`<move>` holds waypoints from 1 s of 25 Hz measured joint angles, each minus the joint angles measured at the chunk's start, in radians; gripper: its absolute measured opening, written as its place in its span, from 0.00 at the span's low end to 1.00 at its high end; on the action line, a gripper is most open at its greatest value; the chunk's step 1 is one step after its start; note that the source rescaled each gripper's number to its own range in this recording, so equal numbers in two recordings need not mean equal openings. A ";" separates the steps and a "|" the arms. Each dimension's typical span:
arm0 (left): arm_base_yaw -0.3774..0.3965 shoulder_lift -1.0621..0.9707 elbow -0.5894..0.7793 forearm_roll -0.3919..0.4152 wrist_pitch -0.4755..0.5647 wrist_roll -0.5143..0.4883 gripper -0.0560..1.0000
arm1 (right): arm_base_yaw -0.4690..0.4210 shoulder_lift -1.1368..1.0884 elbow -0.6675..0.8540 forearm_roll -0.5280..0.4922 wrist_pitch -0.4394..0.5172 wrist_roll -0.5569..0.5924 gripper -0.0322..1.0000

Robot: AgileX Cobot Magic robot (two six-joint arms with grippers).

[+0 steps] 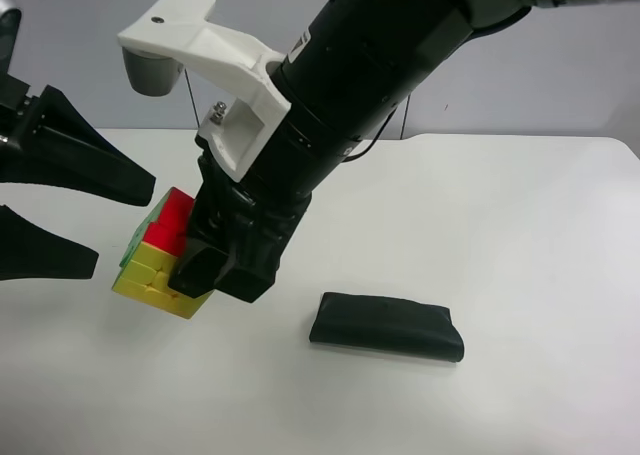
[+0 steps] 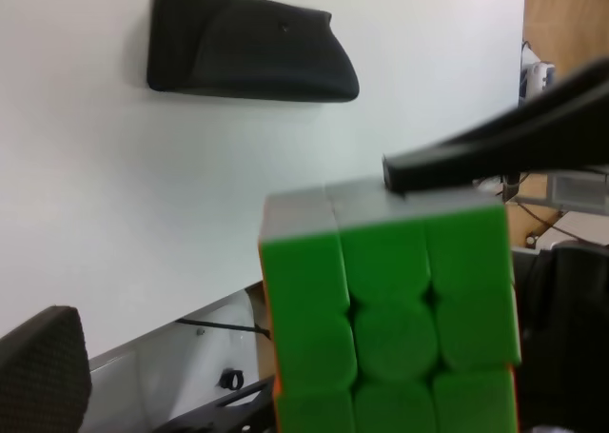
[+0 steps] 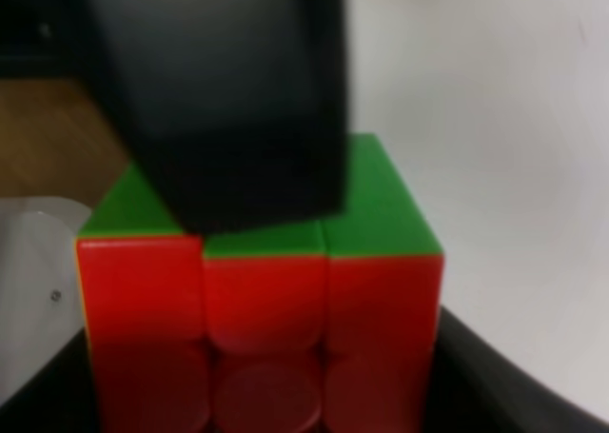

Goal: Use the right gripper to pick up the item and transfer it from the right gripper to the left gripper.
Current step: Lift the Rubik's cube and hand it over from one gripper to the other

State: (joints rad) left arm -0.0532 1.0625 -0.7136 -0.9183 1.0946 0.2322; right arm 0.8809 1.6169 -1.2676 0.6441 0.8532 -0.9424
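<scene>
The puzzle cube hangs above the white table, tilted, showing red, yellow and green faces. My right gripper, on the thick black arm with the white bracket, is shut on it. In the right wrist view a black finger lies on the cube's green face above the red face. My left gripper is open at the exterior high view's left, its wedge fingers spread beside the cube. In the left wrist view the green face fills the front and one fingertip lies at the cube's upper edge.
A flat black pouch lies on the white table to the right of the cube in the exterior high view. It also shows in the left wrist view. The right arm crosses the upper middle of the exterior high view.
</scene>
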 joint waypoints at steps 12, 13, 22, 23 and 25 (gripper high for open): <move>0.000 0.011 0.000 -0.046 0.009 0.007 1.00 | 0.000 0.000 0.000 0.008 -0.038 -0.011 0.04; 0.000 0.011 0.000 -0.046 0.009 0.007 1.00 | 0.000 0.000 0.000 0.008 -0.049 -0.015 0.04; 0.000 0.011 0.000 -0.046 0.009 -0.002 1.00 | 0.000 0.000 0.000 0.108 -0.095 -0.092 0.04; 0.000 0.011 0.000 -0.046 0.009 -0.004 1.00 | 0.000 0.000 0.000 0.116 -0.097 -0.100 0.04; 0.000 0.011 0.000 -0.046 0.009 -0.005 1.00 | 0.000 0.000 0.000 0.131 -0.101 -0.106 0.04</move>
State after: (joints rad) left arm -0.0532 1.0733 -0.7136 -0.9644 1.1037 0.2277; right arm 0.8809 1.6169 -1.2676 0.7750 0.7519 -1.0484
